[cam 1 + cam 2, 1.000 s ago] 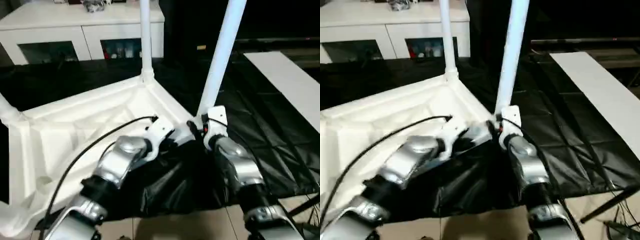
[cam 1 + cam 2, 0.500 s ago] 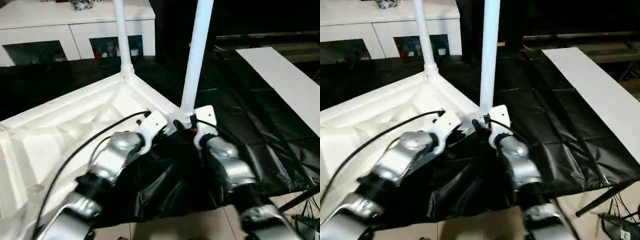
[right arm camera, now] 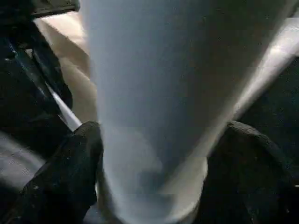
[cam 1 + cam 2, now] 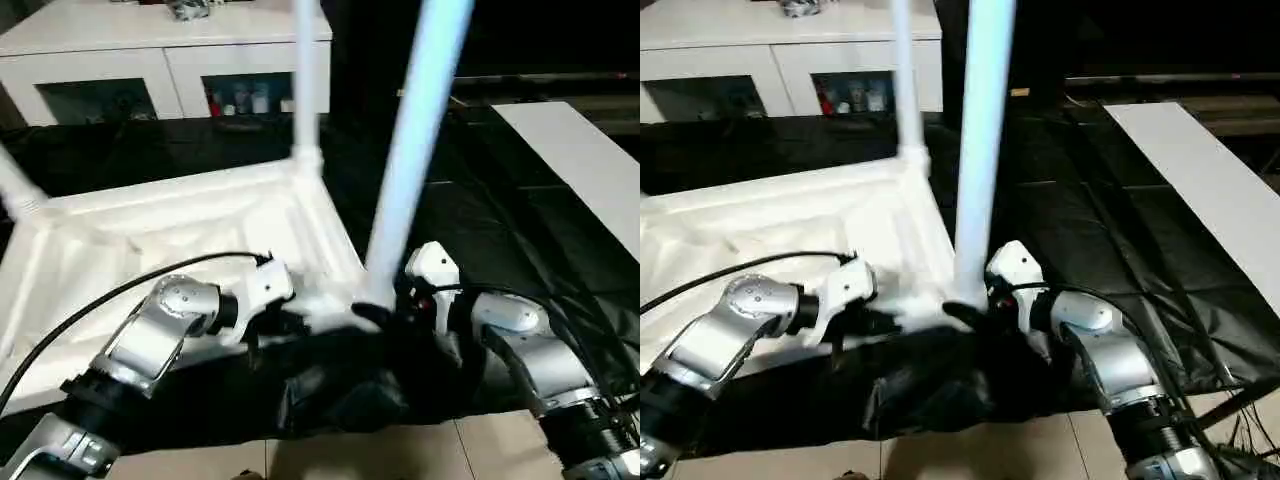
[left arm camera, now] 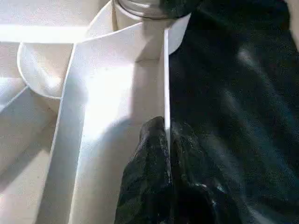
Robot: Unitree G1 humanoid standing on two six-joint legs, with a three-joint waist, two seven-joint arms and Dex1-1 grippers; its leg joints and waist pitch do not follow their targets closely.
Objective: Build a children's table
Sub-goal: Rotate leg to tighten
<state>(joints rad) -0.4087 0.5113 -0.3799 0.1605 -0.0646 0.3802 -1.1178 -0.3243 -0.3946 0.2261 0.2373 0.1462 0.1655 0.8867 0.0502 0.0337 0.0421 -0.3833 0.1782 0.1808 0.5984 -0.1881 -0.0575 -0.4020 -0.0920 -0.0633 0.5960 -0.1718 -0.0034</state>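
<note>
Leg: rose upright through frame centre, foot in the tabletop corner socket.
Right end effector: fingers spread around the leg's base.
Left end effector: pinched the tabletop's rim.

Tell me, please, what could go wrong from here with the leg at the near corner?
The right gripper straddles the base of the near leg, which leans; if not fully seated in its socket, it may topple once let go. The left gripper pinches only the thin rim of the tabletop, so the top could slip or twist.
</note>
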